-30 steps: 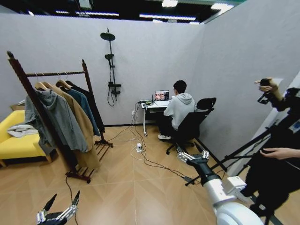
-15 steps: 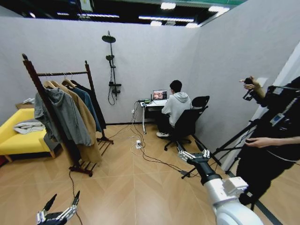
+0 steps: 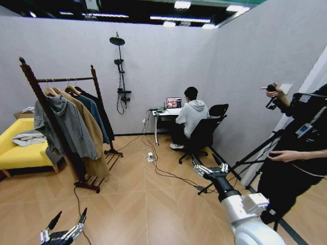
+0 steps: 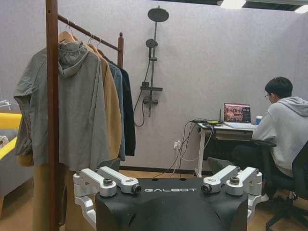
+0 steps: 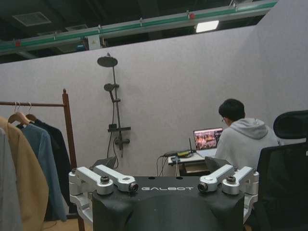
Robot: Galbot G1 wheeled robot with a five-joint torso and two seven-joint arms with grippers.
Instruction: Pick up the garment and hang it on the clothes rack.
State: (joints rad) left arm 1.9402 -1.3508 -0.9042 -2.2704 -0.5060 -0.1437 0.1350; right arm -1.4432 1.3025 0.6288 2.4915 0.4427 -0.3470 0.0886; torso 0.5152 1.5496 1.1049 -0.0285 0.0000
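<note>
The clothes rack point(image 3: 65, 79), dark-brown wood with knobbed posts, stands at the left of the room. Its post point(image 4: 52, 120) is near in the left wrist view, and it shows as the clothes rack point(image 5: 68, 130) in the right wrist view. The black garment point(image 3: 103, 116) hangs at the rail's far end, behind a grey hoodie, a tan coat and a teal jacket. It also shows as the garment point(image 4: 128, 113) and the garment point(image 5: 61, 149). My left gripper point(image 3: 69, 217) is low at the near left, open and holding nothing. My right gripper point(image 3: 210, 167) is held out at the right, open and holding nothing.
A yellow sofa point(image 3: 20, 153) sits left of the rack. A person sits at a desk point(image 3: 166, 115) in an office chair point(image 3: 204, 138) at the back wall. Cables point(image 3: 163, 176) cross the wooden floor. A tripod point(image 3: 250, 161) and a standing person are close on the right.
The whole picture has shifted, so the camera has moved: the rack sat further right half a second ago and is now slightly back left. Both arms hold the same pose.
</note>
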